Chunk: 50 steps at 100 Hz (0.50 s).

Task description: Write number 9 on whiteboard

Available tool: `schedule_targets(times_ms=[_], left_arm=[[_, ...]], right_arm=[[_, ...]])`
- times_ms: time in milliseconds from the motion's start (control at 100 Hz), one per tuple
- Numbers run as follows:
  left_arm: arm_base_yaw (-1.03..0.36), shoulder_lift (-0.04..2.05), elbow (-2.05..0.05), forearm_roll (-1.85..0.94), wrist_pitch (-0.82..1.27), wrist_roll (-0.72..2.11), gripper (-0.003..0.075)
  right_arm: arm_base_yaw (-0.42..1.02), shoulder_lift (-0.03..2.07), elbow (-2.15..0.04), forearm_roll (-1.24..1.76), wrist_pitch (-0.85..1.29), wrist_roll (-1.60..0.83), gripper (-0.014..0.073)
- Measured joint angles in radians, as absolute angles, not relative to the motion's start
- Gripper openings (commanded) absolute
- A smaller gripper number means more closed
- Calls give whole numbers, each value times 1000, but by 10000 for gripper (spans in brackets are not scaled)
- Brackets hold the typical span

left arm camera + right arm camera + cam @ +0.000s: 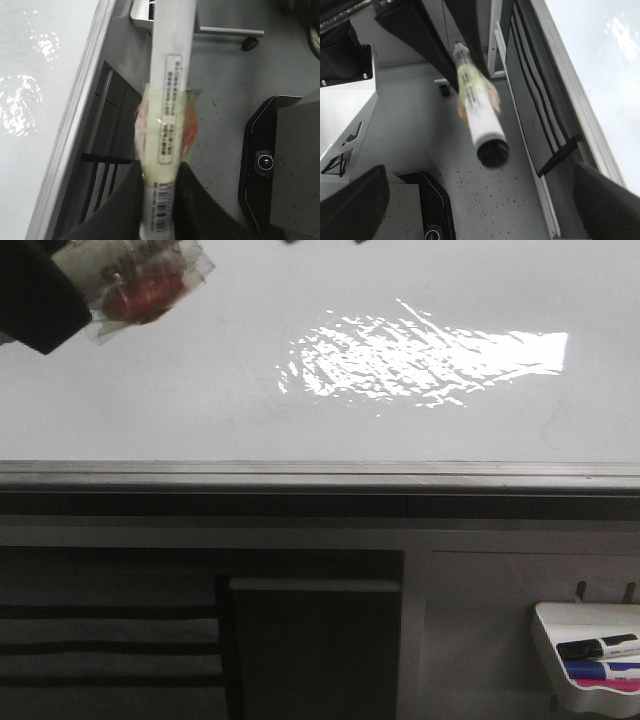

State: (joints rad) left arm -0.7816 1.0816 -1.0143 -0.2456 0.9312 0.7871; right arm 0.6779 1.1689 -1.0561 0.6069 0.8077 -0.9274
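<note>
The left gripper (pixel 159 200) has its dark fingers (pixel 125 205) clenched on a long white marker pen (pixel 170 75) wrapped in yellowish tape, whose printed label and barcode are too blurred to read. The large glossy white whiteboard (pixel 200 390) with its grey metal edge strip (pixel 320 472) shows a bright glare patch, and no written digit can be made out on it. Below the board's lower right corner, a small white tray (pixel 560 625) holds black, blue and pink markers (pixel 598 658); the right gripper's (pixel 480 200) dark pads (pixel 352 200) stand wide apart, released.

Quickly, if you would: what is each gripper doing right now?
Left gripper: closed on a taped white marker.
Right gripper: open, holding nothing.
</note>
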Motion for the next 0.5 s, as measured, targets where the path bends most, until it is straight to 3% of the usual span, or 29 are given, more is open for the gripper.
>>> schedule_targets(times_ms=[250,330,500], left_arm=[[-782,1082,-1014,-246,931,789,-11],[-782,1082,-1014,-246,931,789,-11],[-782,1082,-1014,-246,931,789,-11]], right_arm=[[736,1273,-1140,619,790,-933,633],[742,1304,-1154,622,795,-934,556],[741,1326,-1171,625,798,-934,302]])
